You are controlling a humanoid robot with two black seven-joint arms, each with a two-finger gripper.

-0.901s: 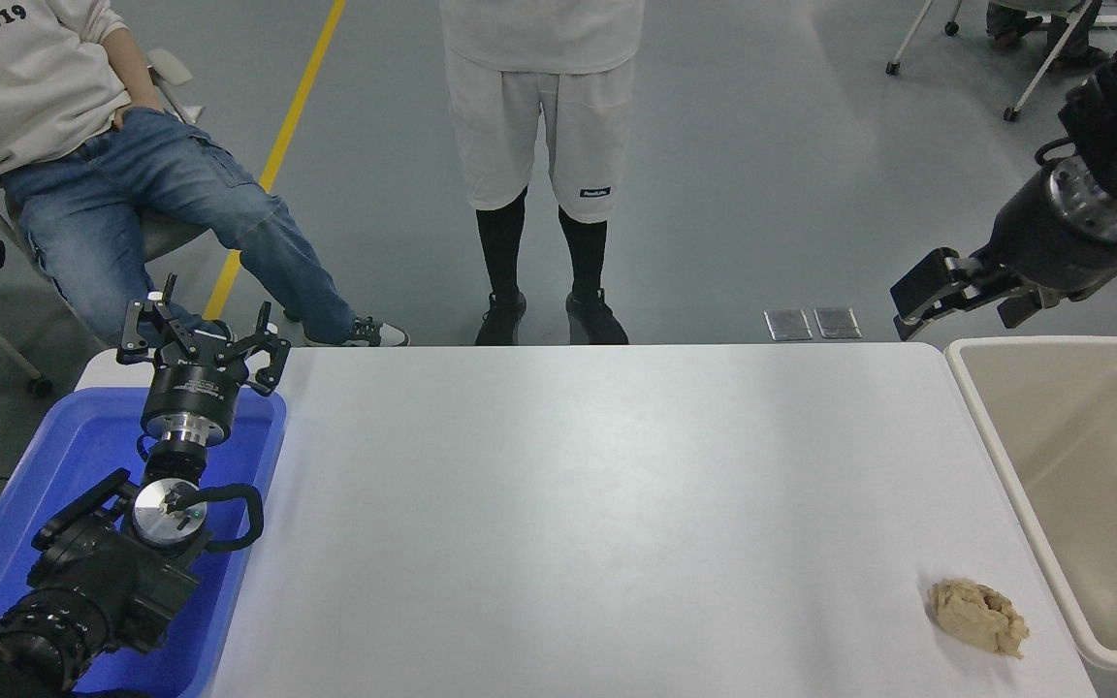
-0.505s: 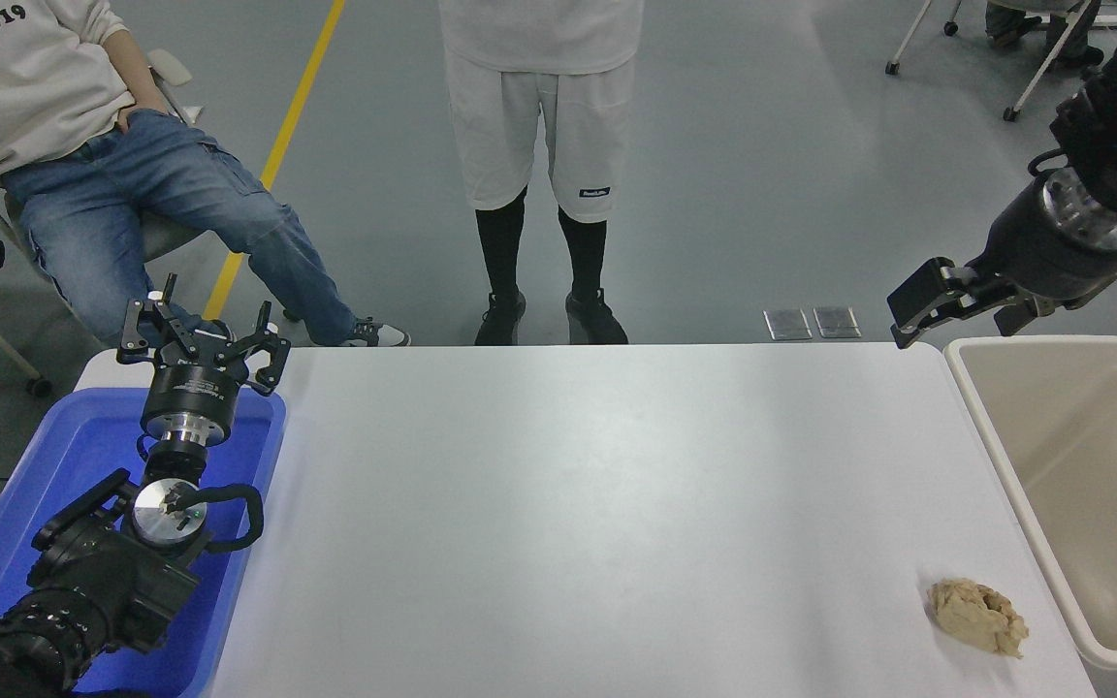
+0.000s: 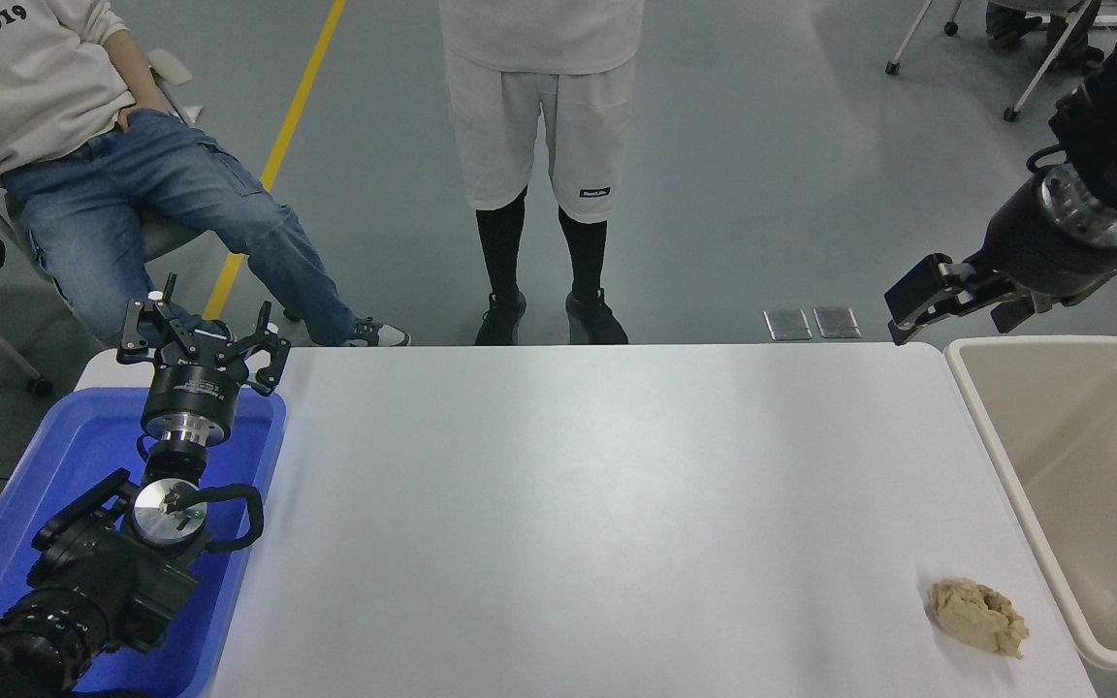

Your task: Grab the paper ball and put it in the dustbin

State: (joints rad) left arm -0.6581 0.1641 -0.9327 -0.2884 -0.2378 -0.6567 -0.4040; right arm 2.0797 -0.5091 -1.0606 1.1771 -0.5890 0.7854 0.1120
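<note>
Paper ball: your paper ball [image 3: 978, 617] lies on the white table [image 3: 578, 504], close to the near edge at the right, just beside the dustbin's left wall but not touching it.
Room around the ball: you have bare table to its left and on its far side; to its right only a narrow strip of table separates it from the bin.
Look of the ball: tan-beige, lumpy and wrinkled, wider than tall, with an irregular outline and a small flap toward its lower right.
Dustbin: the dustbin [image 3: 1000, 456] stands off the table's right edge, cream, with a thick rounded rim and smooth walls; the part of its inside you can see holds nothing.
Right end effector: your right end effector [image 3: 946, 299] hangs in the air beyond the table's far right corner, near the bin's far left corner and well apart from the ball; its fingers are spread, holding nothing.
Left end effector: your left end effector [image 3: 202, 341] is parked over the blue tray [image 3: 83, 456] at the lower left, fingers spread.
Far side: two people [image 3: 539, 145] are beyond the table's far edge, one standing, one seated at the left.
</note>
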